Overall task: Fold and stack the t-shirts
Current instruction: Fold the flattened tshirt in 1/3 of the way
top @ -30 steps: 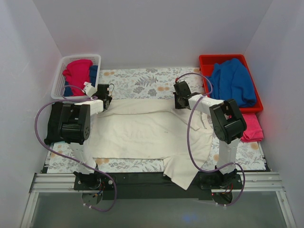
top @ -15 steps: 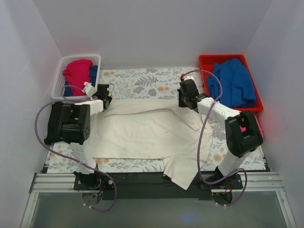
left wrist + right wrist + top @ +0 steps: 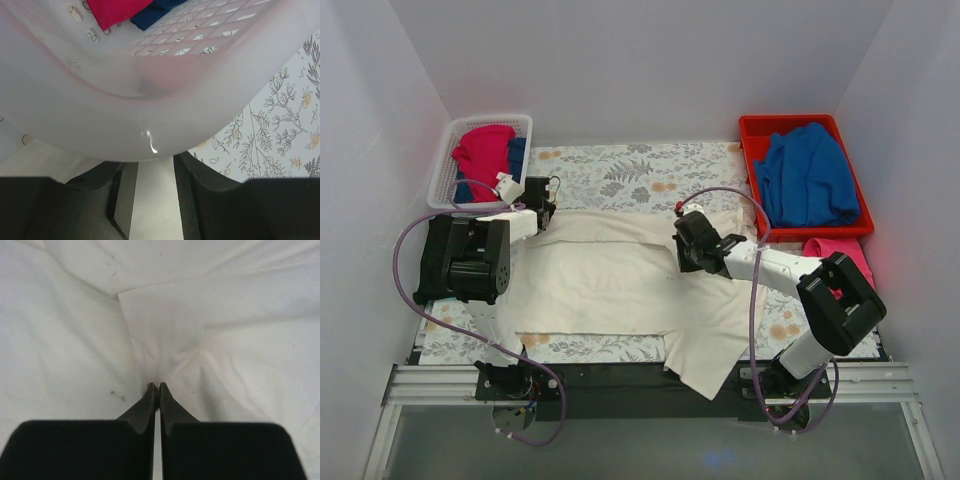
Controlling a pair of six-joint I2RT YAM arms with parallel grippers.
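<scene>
The cream-white t-shirt [image 3: 610,280] lies spread across the table, its lower right part hanging over the near edge. My right gripper [image 3: 683,250] sits low on the shirt's right half. In the right wrist view its jaws [image 3: 156,386] are shut on a pucker of that cloth [image 3: 210,305], with wrinkles running into the tips. My left gripper [image 3: 542,213] rests at the shirt's far left corner, beside the basket. In the left wrist view its fingers [image 3: 155,167] stand apart, with cream cloth showing between them.
A white basket [image 3: 527,122] with pink and dark blue cloth stands at the back left, and its wall [image 3: 125,100] looms just ahead of my left fingers. A red tray [image 3: 750,125] holding a blue garment [image 3: 810,185] stands back right. Pink cloth [image 3: 840,252] lies below it on the floral tablecloth [image 3: 620,170].
My right gripper swung from the shirt's far right edge by the red tray inward and nearer, drawing the cloth over with it. The left arm has not moved.
</scene>
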